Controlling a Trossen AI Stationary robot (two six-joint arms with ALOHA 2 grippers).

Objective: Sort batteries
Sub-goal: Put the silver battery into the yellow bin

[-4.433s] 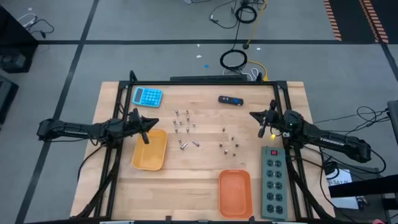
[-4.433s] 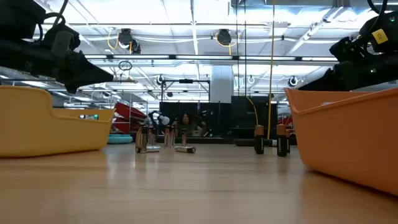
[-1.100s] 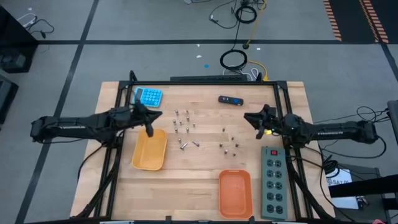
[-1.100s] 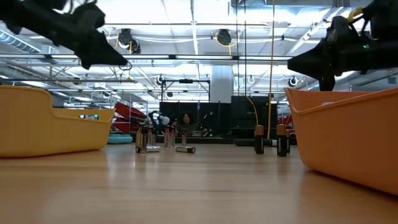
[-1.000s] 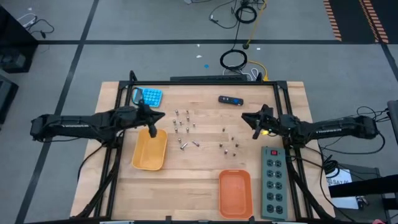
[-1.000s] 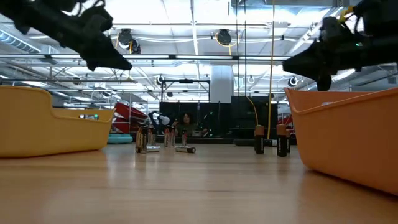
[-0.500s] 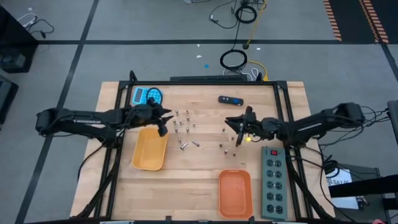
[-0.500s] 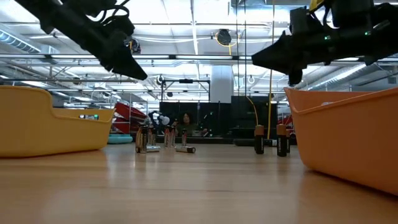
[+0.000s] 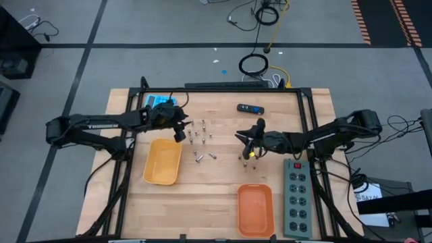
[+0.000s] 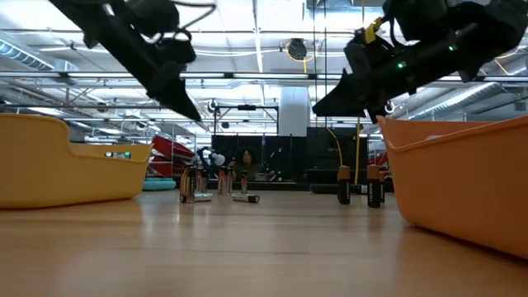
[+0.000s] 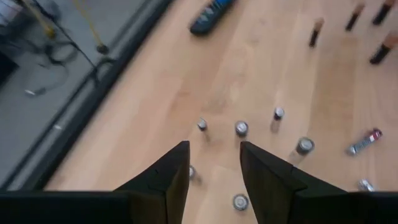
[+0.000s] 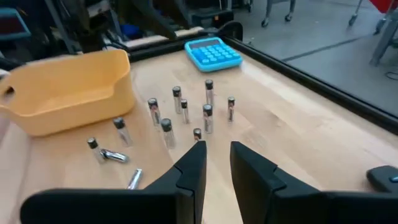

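Batteries [image 9: 198, 135] stand and lie loose mid-tabletop [image 9: 216, 196] beside the yellow tray [image 9: 162, 163], left hand [image 9: 179, 136] and right hand [image 9: 248, 152] both hovering over them with fingers spread, empty

A large industrial lab or workshop hall: the wooden desk [image 9: 216, 196] stands on a grey floor [image 9: 162, 67] marked with dark tape lines, with orange-and-black hazard striping [image 9: 378, 23] off in one corner. Loose cables [image 9: 255, 65] lie coiled on the floor behind the desk. Looking level across the desktop, the room shows a high ceiling of bright strip lights [image 10: 247, 25], exposed beams, yellow hanging cords [image 10: 360, 124] and crowded equipment far back
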